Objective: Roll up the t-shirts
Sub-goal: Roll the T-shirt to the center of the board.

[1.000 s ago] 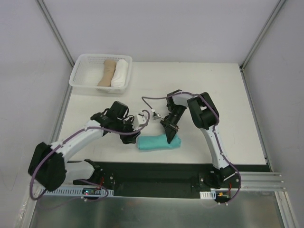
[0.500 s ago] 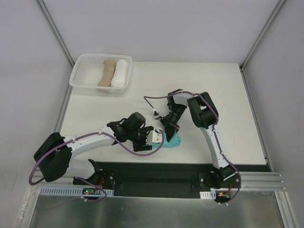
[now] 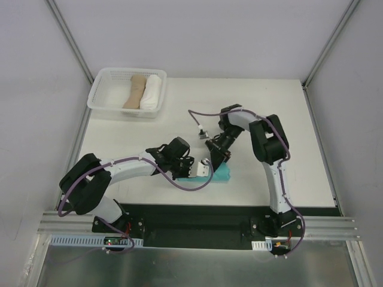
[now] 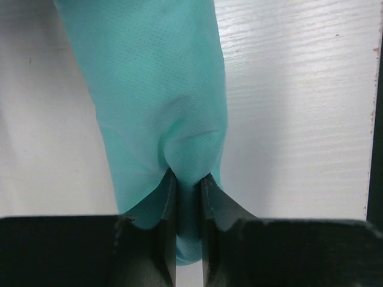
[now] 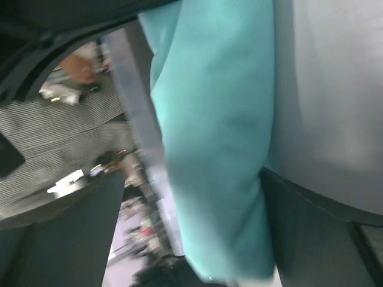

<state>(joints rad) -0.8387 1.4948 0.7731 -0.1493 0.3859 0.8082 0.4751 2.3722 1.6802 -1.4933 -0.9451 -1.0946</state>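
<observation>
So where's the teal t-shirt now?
Top view: teal t-shirt lies front-centre on the table, pinched by the left end effector, right end effector open over it.

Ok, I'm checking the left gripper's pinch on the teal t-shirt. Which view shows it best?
Left wrist: close up, the left gripper is shut on a fold of the teal t-shirt. Top external shows only a bit of the cloth, the pinch hidden; right wrist shows blurred teal cloth, no pinch.
</observation>
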